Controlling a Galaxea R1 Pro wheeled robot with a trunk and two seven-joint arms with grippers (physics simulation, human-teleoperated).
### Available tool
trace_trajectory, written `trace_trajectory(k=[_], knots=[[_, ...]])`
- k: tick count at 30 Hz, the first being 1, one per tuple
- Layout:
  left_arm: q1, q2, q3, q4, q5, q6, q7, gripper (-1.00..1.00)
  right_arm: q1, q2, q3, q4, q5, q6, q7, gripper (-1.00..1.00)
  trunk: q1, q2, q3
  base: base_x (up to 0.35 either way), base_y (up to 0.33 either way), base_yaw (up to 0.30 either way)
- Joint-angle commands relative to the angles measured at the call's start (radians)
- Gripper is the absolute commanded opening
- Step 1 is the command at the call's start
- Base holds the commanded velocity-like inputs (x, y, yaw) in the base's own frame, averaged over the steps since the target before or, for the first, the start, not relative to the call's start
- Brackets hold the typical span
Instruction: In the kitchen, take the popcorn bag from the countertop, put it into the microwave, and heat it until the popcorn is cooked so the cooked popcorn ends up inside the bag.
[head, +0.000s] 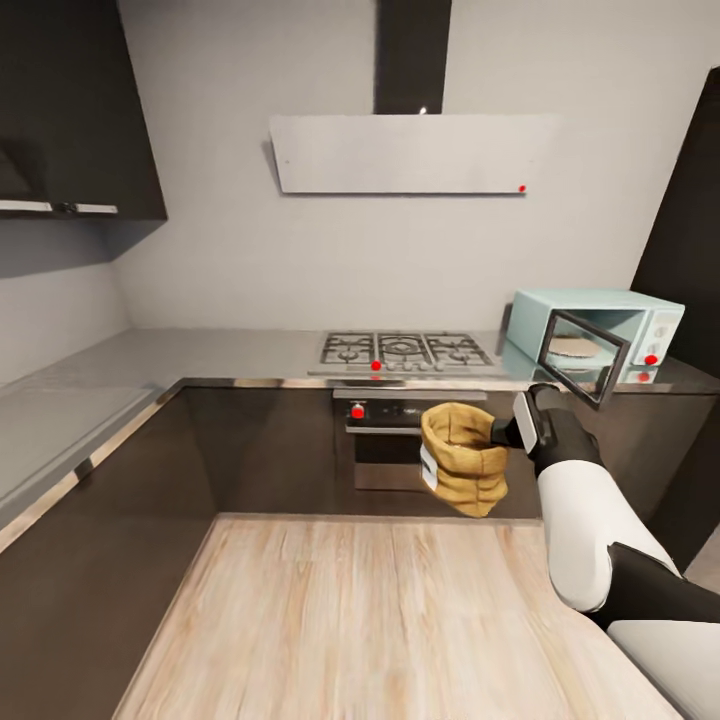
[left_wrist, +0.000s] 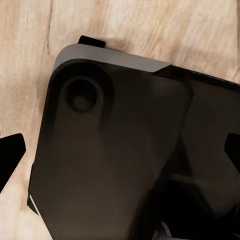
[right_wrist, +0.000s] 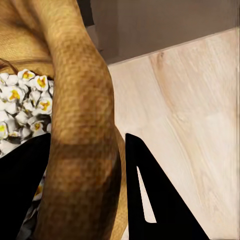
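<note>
The popcorn bag (head: 462, 455), a tan crumpled sack with a white label, hangs in the air in front of the oven, below the countertop (head: 200, 355). My right gripper (head: 505, 432) is shut on its rolled rim from the right. In the right wrist view the bag's rim (right_wrist: 82, 125) sits between the black fingers (right_wrist: 155, 200), and white and yellow popcorn pieces (right_wrist: 25, 100) show inside. The mint-blue microwave (head: 640, 315) stands on the countertop at the right, its glass door (head: 585, 355) swung open. My left gripper (left_wrist: 120, 155) is open, held over my own dark base.
A gas hob (head: 405, 350) lies in the countertop's middle above a built-in oven (head: 385, 440). Dark cabinet fronts (head: 260, 450) line the corner to the left. A range hood (head: 410, 150) hangs on the wall. Wooden floor (head: 350, 620) spreads in front.
</note>
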Motion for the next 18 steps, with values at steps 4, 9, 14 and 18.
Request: trace_trajectory(k=[4,9,14,18], knots=[[0.0,0.0,0.002,-0.003,0.006,0.004,0.003,1.0,-0.001,0.002,-0.005,0.0,0.01,0.003,0.005,-1.0,0.0,-0.001,0.001,0.0,0.0,-0.282],[0.0,0.0,0.003,-0.003,0.006,0.004,0.003,1.0,-0.001,0.002,-0.005,0.0,0.01,0.003,0.004,-1.0,0.0,-0.001,0.003,0.0,0.0,-0.283],[0.0,0.0,0.003,-0.003,0.006,0.004,0.003,1.0,-0.001,0.001,-0.005,0.0,0.011,0.003,0.005,-1.0,0.0,-0.001,0.003,0.0,0.0,-0.291],[0.0,0.0,0.003,-0.003,0.006,0.004,0.003,1.0,-0.001,0.0,-0.006,0.0,0.012,0.003,0.005,-1.0,0.0,-0.001,0.003,0.0,0.0,-0.294]])
